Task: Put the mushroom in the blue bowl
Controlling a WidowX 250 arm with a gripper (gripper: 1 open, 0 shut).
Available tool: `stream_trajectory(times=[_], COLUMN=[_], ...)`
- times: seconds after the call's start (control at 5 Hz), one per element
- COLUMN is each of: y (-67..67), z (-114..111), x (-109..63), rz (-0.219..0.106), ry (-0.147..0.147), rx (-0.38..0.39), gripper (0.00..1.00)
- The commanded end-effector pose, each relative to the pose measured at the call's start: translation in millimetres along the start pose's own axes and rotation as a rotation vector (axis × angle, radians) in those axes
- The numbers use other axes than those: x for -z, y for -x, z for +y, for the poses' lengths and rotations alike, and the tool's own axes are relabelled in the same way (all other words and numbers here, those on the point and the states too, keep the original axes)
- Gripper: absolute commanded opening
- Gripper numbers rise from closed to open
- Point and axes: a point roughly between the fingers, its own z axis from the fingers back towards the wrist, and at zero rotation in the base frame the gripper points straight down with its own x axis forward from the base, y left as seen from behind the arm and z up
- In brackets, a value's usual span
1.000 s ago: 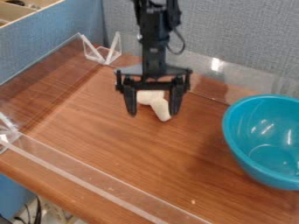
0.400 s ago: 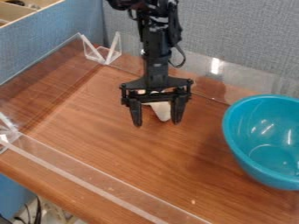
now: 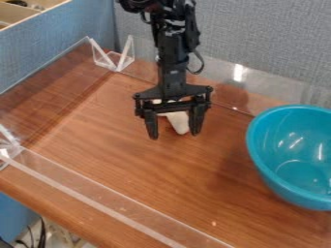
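The mushroom, small and cream-white, lies on the brown wooden table between the two black fingers of my gripper. The gripper points straight down with its jaws open, one finger on each side of the mushroom, close to the tabletop. I cannot tell whether the fingers touch it. The blue bowl, large, glossy and teal, stands empty at the right edge, well apart from the gripper.
A clear plastic wall runs along the table's front and left sides. A clear stand sits at the back left. A grey-blue partition closes the back, with a wooden box at the upper left.
The gripper has come down and slightly toward the camera, so its open fingers now straddle the mushroom near the table. The mushroom and bowl have stayed in place.
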Motion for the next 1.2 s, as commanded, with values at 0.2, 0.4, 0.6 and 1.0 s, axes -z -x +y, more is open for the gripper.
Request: stream_trajectory(times=[0.2,0.4,0.6,1.0], y=[-17.5,-20.7,-23.6,-28.7], z=[-3,-4,-4,-5], x=[-15.3,-14.5,-14.0,-12.3], rz=[-0.066,-0.073,-0.08,-0.091], ry=[0.041,0.04,0.038,0.034], rx=[-0.042,-0.053,-0.062,-0.078], gripper=[1.0,1.0,1.0,1.0])
